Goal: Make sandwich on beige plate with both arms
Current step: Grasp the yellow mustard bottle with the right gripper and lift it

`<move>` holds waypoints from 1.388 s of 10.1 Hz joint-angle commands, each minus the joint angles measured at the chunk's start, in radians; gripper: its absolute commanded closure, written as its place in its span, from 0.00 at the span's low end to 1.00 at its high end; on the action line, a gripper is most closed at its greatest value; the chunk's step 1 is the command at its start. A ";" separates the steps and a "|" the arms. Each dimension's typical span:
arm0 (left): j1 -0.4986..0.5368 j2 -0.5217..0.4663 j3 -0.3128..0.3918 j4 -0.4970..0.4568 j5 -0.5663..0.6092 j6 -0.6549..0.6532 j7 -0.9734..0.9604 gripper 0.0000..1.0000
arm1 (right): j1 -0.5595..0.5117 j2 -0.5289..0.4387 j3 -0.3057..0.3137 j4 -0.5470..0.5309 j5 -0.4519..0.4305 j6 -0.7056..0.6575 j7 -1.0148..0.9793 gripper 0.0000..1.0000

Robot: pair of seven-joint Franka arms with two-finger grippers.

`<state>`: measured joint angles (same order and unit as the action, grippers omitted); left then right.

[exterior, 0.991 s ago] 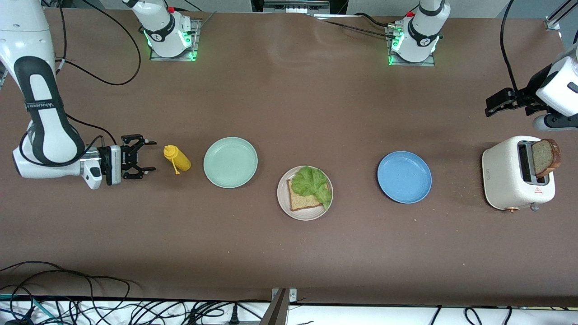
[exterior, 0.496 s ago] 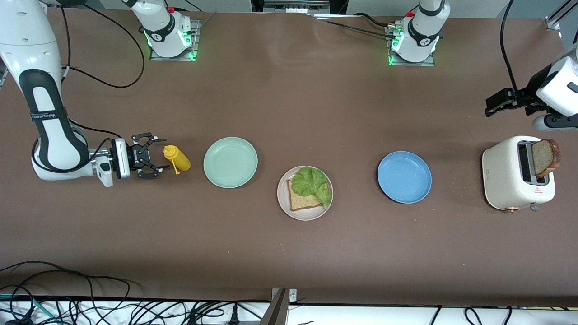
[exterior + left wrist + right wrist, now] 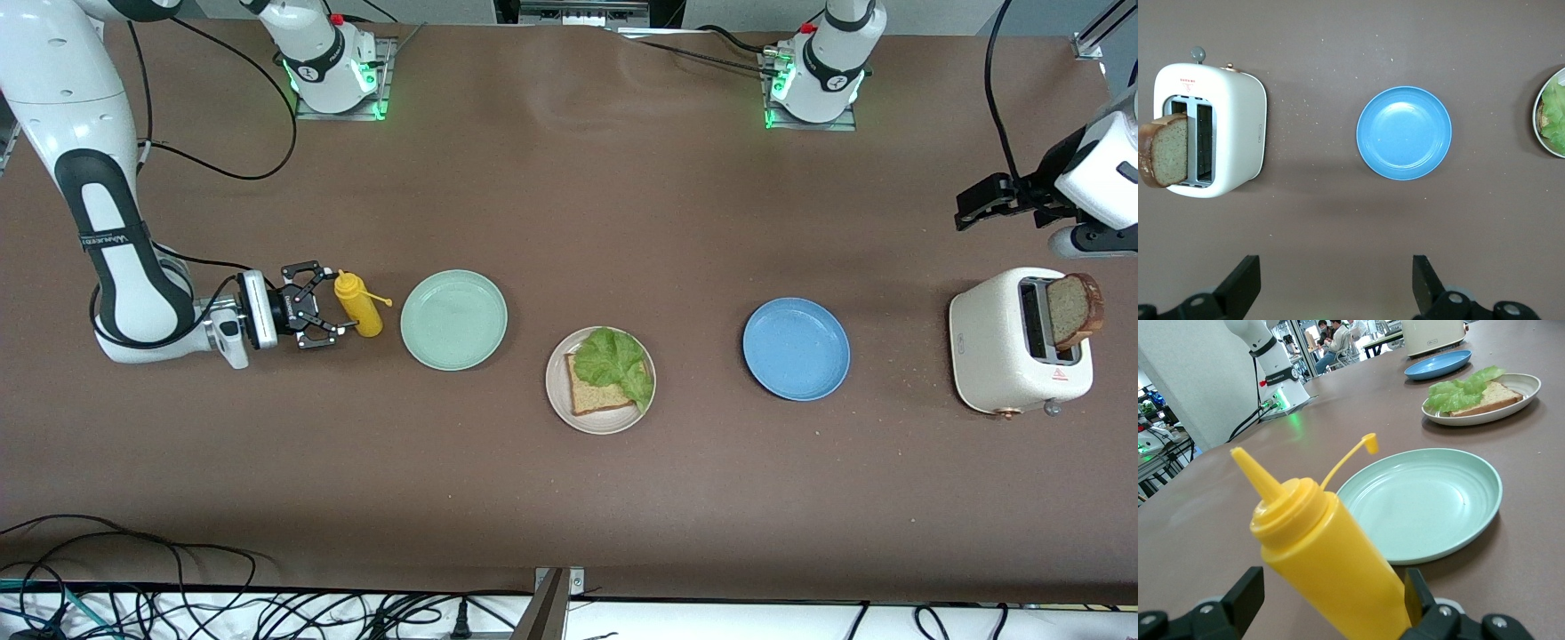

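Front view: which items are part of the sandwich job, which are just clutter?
In the job:
- beige plate with bread slice and lettuce
- toast in toaster
- mustard bottle, between the right pincer fingers
- left pincer, waiting open above the toaster

Lying about:
- mint plate
- blue plate

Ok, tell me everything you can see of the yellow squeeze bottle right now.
The yellow squeeze bottle looks like glossy plastic: a round body, a ribbed collar, a pointed nozzle, and a small cap dangling loose on a thin tether, so the nozzle is uncapped. It leans tilted rather than upright. It sits at the right arm's end of the table, beside the mint-green plate. The right pincer has its open fingers either side of the body; whether they press on it cannot be told.
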<state>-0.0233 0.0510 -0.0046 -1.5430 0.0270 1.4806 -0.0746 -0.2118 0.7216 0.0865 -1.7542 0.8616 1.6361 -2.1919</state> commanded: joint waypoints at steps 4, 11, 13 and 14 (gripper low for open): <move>-0.001 0.009 0.002 0.024 -0.018 -0.019 -0.004 0.00 | -0.015 0.091 0.045 0.099 0.080 -0.027 -0.023 0.19; -0.001 0.009 0.002 0.024 -0.018 -0.019 -0.004 0.00 | 0.005 0.075 0.044 0.163 0.051 -0.081 0.090 1.00; -0.001 0.009 0.002 0.023 -0.018 -0.019 -0.004 0.00 | 0.063 0.058 0.044 0.285 -0.056 -0.075 0.408 1.00; 0.000 0.009 0.002 0.023 -0.018 -0.019 -0.004 0.00 | 0.104 0.058 0.044 0.351 -0.108 -0.067 0.564 1.00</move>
<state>-0.0233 0.0512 -0.0045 -1.5430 0.0271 1.4805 -0.0746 -0.1607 0.7885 0.1302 -1.5014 0.8256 1.5826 -1.8251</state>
